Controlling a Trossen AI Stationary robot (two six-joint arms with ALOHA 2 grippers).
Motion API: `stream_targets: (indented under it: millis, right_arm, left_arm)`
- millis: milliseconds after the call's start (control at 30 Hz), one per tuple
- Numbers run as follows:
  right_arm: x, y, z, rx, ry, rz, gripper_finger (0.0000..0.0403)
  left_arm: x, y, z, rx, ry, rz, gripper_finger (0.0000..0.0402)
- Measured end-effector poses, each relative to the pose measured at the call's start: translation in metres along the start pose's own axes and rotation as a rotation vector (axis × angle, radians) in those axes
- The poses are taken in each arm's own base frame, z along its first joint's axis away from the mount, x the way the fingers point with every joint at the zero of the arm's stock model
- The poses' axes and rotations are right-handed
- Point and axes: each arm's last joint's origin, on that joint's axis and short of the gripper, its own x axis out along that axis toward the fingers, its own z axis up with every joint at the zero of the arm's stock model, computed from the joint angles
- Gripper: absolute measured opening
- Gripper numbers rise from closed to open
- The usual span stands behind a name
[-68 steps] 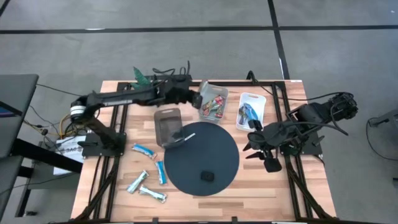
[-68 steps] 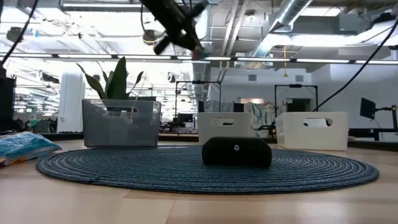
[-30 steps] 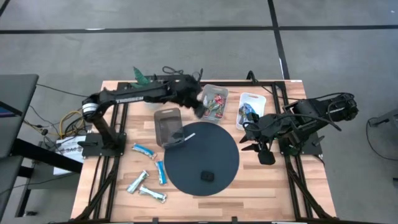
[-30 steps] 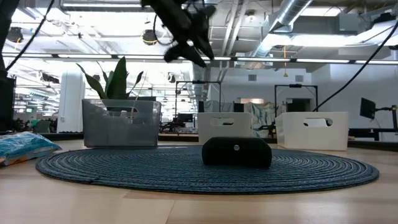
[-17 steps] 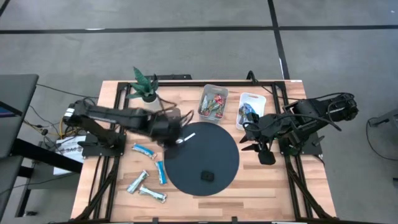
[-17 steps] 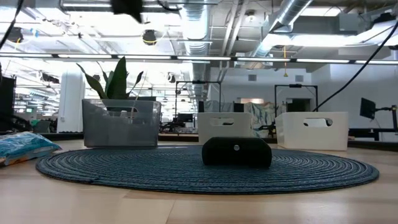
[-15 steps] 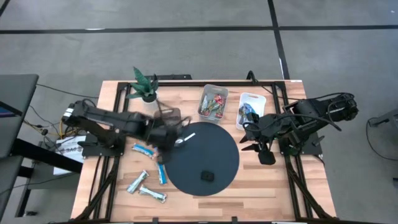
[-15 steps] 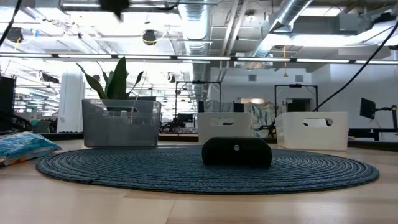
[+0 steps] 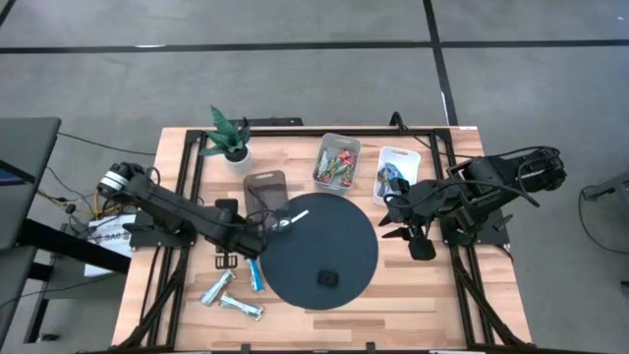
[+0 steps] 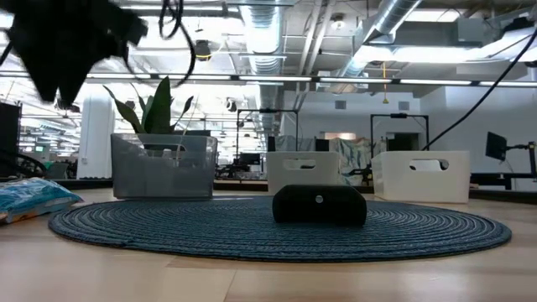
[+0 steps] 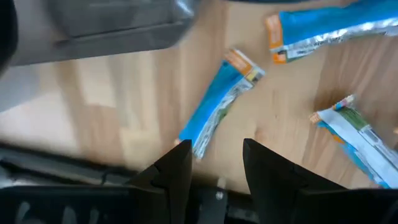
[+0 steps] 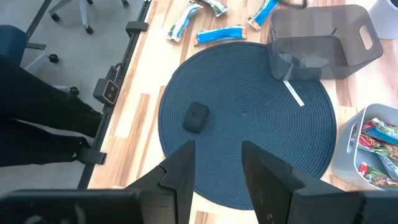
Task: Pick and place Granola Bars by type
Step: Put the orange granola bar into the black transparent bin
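Several granola bars lie loose on the wood left of the round mat: a blue one (image 11: 221, 102), another blue one (image 9: 254, 273) and light blue-and-white ones (image 9: 216, 288). My left gripper (image 11: 214, 162) hangs open well above the first blue bar's end, touching nothing; in the high view the left gripper (image 9: 234, 256) covers that bar. Red and green bars fill a light grey bin (image 9: 336, 162), and blue ones lie in a white bin (image 9: 397, 177). My right gripper (image 9: 418, 236) waits open above the mat's right edge, and its wrist view shows the right gripper (image 12: 214, 168) with nothing between its fingers.
A dark round mat (image 9: 324, 246) carries a small black block (image 9: 328, 279) and a white stick (image 9: 292, 216). A dark grey bin (image 9: 265, 197) stands at the mat's far left. A potted plant (image 9: 228, 138) stands at the far left. Black frame rails run along both table sides.
My left gripper has swung from above the bin of red and green bars toward the table's near left, past the dark grey bin, and come down over the loose bars beside the mat. The bars have stayed where they were.
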Motion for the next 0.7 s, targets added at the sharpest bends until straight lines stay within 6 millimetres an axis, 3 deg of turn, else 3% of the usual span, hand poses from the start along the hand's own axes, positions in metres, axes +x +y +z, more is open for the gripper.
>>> stream_targets:
  millis: [233, 700]
  right_arm:
    - [0.000, 0.000, 0.000, 0.005, -0.003, 0.000, 0.0122]
    - [0.000, 0.000, 0.000, 0.076, -0.004, 0.001, 0.0122]
  left_arm:
    - [0.052, -0.003, -0.006, 0.040, 0.056, -0.070, 0.0137]
    - [0.102, 0.007, -0.031, 0.024, -0.013, -0.116, 0.0137]
